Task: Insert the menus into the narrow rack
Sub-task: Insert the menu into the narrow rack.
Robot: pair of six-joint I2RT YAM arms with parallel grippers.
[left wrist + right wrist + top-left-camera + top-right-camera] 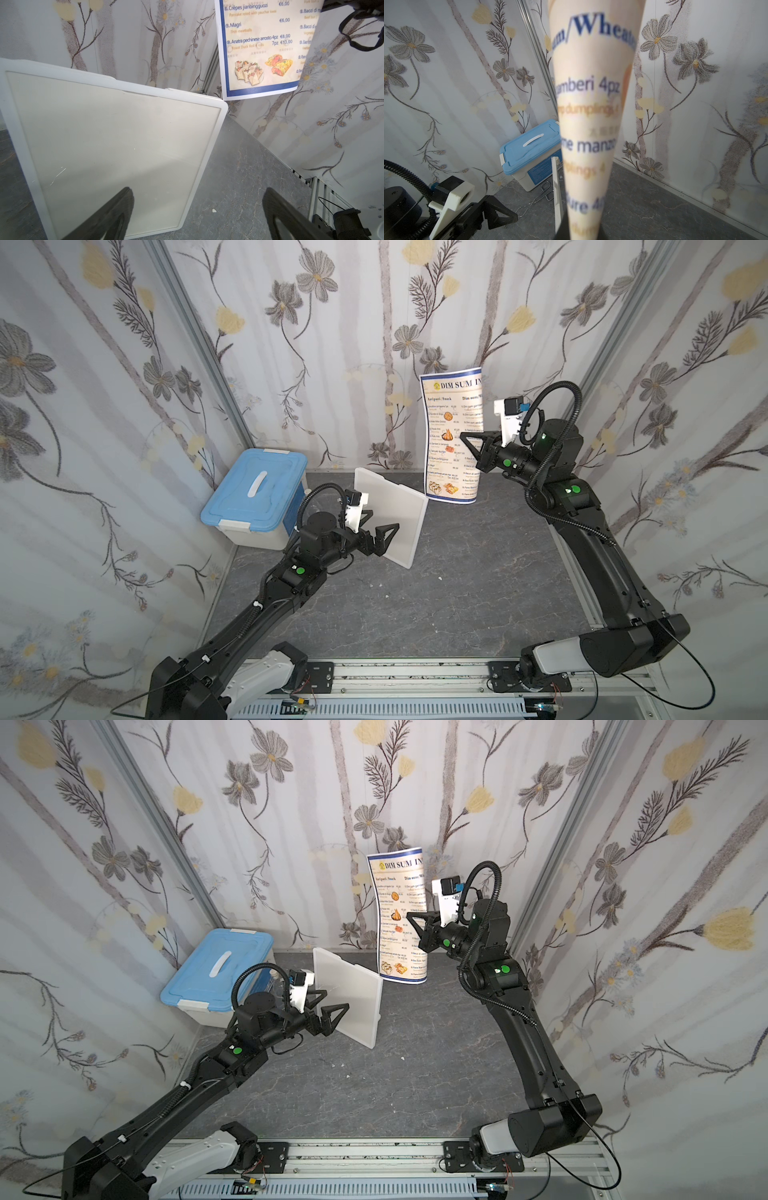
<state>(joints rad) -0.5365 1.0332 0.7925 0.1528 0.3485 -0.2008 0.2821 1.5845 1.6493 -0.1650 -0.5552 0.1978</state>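
Clock face laid on the table (478, 580): 12 at the back wall, 6 at the arm bases.

- The menu (449, 435) (392, 907) is off the table, in the air at about 1 o'clock. It is upright with the "DIM SUM" heading on top, and the sheet is bowed. Its lower edge hangs clear of the tabletop, and it is outside the rack.
- The right gripper (473, 448) (417, 928) reaches in from 4 o'clock. Its jaws are pinched tight on the menu's edge facing 3 o'clock, about halfway down.
- The rack (405, 510) (357, 986) stands on edge just past centre toward 12, with its broad face turned to about 7 o'clock. A bent wire (542, 193) lies at its foot on the 10 o'clock side.
- The left gripper (384, 519) (197, 189) has its jaws spread wide and holds nothing. It hovers facing the rack's broad face. In the right wrist view it is near the rack but apart from it.
- The blue-lidded box (253, 489) sits at 10 o'clock by the side wall.
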